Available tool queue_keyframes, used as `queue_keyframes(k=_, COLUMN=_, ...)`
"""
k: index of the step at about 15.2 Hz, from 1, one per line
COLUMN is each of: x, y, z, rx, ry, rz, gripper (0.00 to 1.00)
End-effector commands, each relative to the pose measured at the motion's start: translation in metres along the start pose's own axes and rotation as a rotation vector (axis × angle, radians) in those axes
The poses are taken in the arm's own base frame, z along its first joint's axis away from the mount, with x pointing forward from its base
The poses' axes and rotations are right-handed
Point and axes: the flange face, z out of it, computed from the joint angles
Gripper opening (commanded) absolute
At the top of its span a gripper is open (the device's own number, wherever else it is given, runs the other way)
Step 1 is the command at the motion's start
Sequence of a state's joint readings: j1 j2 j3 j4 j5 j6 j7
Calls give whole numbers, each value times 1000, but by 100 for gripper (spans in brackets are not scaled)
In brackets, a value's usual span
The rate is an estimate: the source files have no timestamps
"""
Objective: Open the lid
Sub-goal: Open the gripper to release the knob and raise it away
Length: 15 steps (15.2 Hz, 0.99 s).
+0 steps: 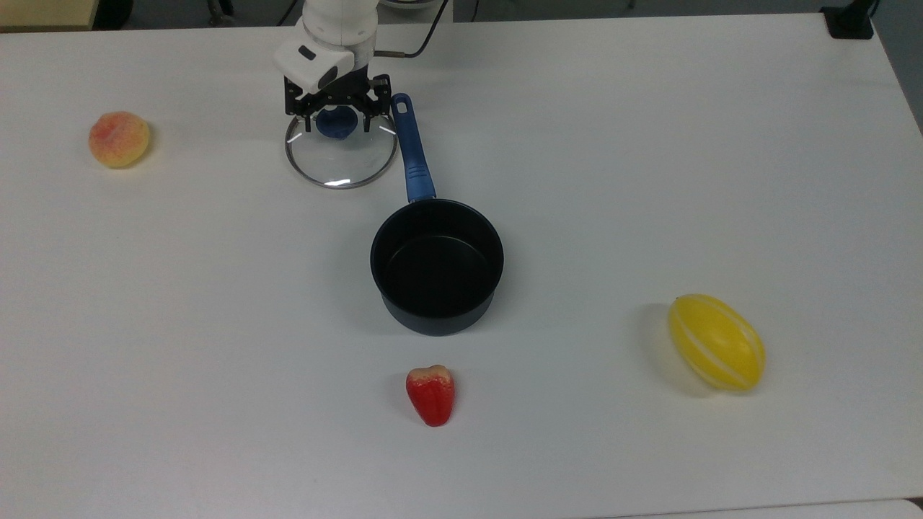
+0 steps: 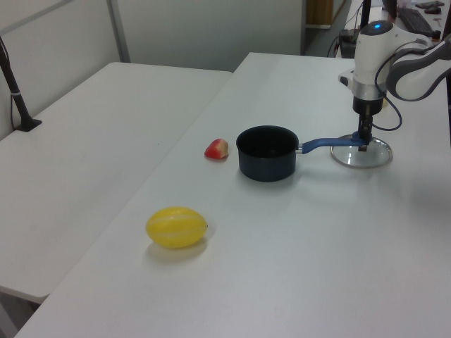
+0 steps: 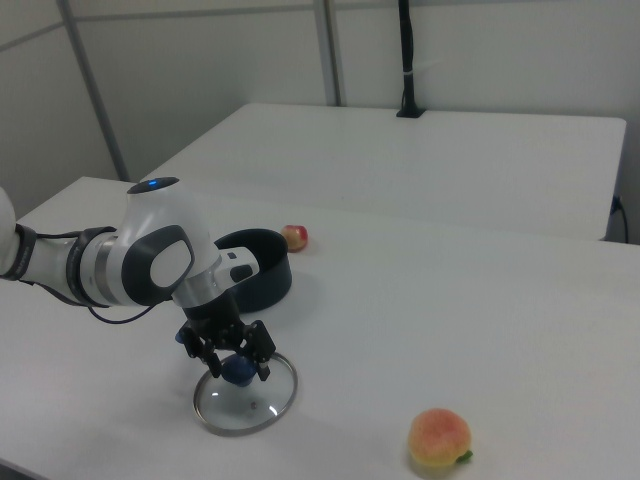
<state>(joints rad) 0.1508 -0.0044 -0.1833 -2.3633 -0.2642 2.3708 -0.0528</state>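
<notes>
In the top view, the lid [image 1: 341, 153] lies on the table [image 1: 649, 144] just left of the saucepan [image 1: 437, 265] handle

A dark saucepan [image 1: 437, 267], peach [image 1: 119, 139], red fruit [image 1: 431, 394] and yellow melon [image 1: 716, 342] sit well apart.

A white table [image 1: 649, 144] carries everything. In the top view, a black saucepan [image 1: 437, 267] with a long blue handle stands near the middle, uncovered. The glass lid [image 1: 341, 155] lies flat on the table at the far side, just left of the handle's end. A peach [image 1: 119, 139] sits well apart at the far left. A red wax apple [image 1: 431, 394] lies near the front edge, below the saucepan. A yellow striped melon [image 1: 716, 342] rests at the right.
</notes>
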Motion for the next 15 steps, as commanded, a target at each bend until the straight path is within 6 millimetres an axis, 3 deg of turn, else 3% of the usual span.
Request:
queue_keyframes(k=1, x=1, y=2, z=-5, rx=-6, ry=-11, rz=30, gripper=100)
queue_keyframes(k=3, x=-2, y=6, z=-10, rx=-7, ry=-43, rz=27, gripper=100)
queue_keyframes(k=8, x=-13, y=42, z=-30, rx=-7, ry=-81, rz=78, gripper=100)
queue_keyframes(k=11, x=1, y=62, z=-79, rx=-10, ry=-77, rz=120, gripper=100)
queue_keyframes(k=15, x=23, y=70, z=-152, rx=95, ry=-23, rz=205, gripper=100)
